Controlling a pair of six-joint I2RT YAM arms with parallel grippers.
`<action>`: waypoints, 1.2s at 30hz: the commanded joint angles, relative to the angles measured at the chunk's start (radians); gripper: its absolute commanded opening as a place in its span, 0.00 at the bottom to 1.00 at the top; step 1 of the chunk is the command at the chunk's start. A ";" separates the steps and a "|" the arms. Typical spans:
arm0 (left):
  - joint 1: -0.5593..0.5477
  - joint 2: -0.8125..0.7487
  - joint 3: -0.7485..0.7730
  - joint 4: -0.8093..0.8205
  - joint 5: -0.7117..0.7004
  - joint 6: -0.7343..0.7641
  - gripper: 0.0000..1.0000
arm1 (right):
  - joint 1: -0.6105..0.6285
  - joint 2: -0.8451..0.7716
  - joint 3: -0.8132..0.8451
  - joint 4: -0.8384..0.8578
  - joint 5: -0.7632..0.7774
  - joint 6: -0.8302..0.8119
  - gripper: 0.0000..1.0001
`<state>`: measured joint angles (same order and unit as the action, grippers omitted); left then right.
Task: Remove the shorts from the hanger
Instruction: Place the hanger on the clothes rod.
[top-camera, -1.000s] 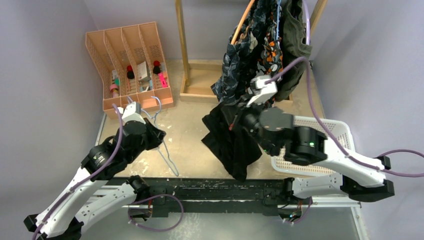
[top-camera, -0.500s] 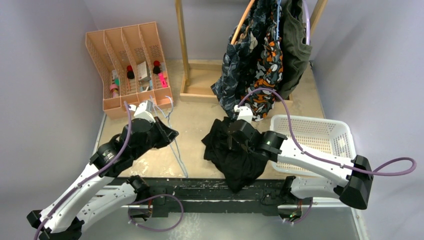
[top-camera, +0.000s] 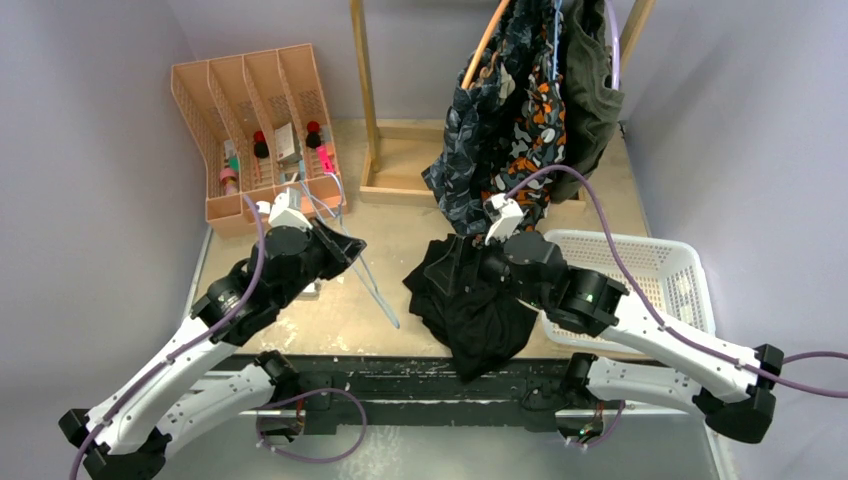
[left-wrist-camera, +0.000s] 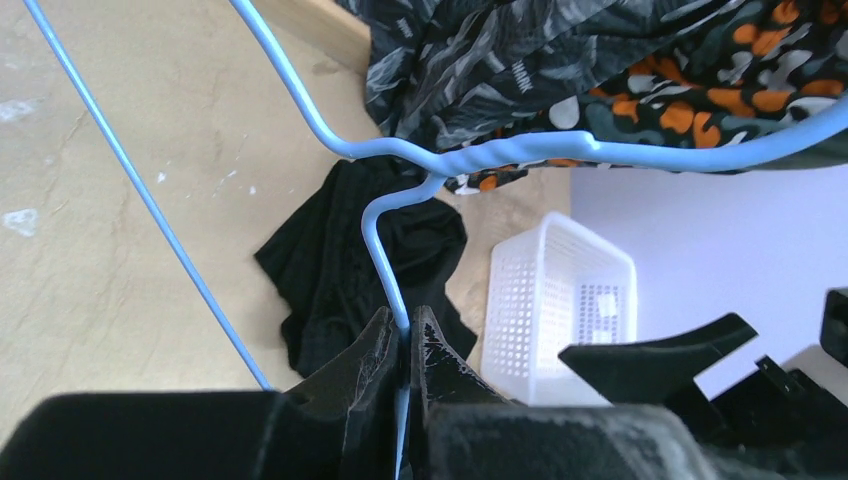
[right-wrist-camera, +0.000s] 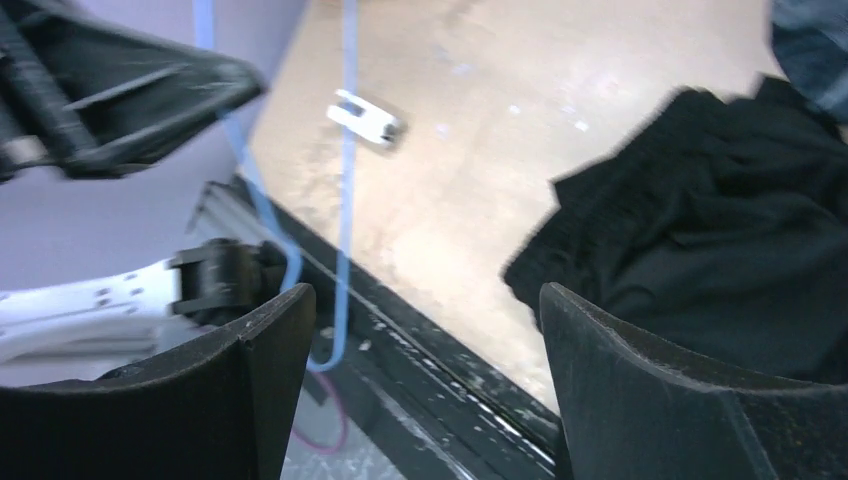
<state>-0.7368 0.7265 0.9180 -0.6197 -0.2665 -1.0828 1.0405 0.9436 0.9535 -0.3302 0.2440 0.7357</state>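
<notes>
Right gripper (right-wrist-camera: 420, 325) has just sprung open. Plain black fabric shorts (top-camera: 470, 300) now lie on tan table (top-camera: 390, 235), beside white mesh basket (top-camera: 690, 262). Left gripper (left-wrist-camera: 403, 340) clamps bare light-blue wire hanger (left-wrist-camera: 480, 155). One pair off.

My left claw (left-wrist-camera: 405, 345) is matt black plastic, slightly grainy at the tips. The hanger (left-wrist-camera: 500, 150) pinched in it is thin wire under a smooth, faintly glossy pale blue coating. My right claw (right-wrist-camera: 422, 295) has the same dull black plastic fingers. The black shorts (top-camera: 470, 300) are soft, matt cloth, crumpled into folds. The blue-grey patterned shorts (top-camera: 470, 130), camouflage shorts (top-camera: 535, 120) and olive shorts (top-camera: 590, 90) are limp cloth with no sheen. The tabletop (top-camera: 390, 235) is a pale matt board, scuffed and flecked with white. At its right edge the basket (top-camera: 650, 265) is white perforated plastic. At the far left corner the organiser (top-camera: 250, 80) is peach lattice plastic. The rack (top-camera: 365, 90) is bare, light wood.
</notes>
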 joint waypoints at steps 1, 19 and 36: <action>0.003 0.032 0.057 0.148 -0.038 -0.050 0.00 | 0.003 0.013 0.061 0.174 -0.201 -0.086 0.84; 0.003 0.138 0.307 -0.088 -0.201 -0.085 0.00 | 0.194 0.336 0.290 0.010 0.019 -0.290 0.62; 0.002 0.120 0.296 -0.094 -0.234 -0.049 0.06 | 0.207 0.366 0.319 0.066 0.058 -0.349 0.00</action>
<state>-0.7357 0.8627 1.1858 -0.7280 -0.4618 -1.1671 1.2533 1.3350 1.2358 -0.2943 0.2665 0.3847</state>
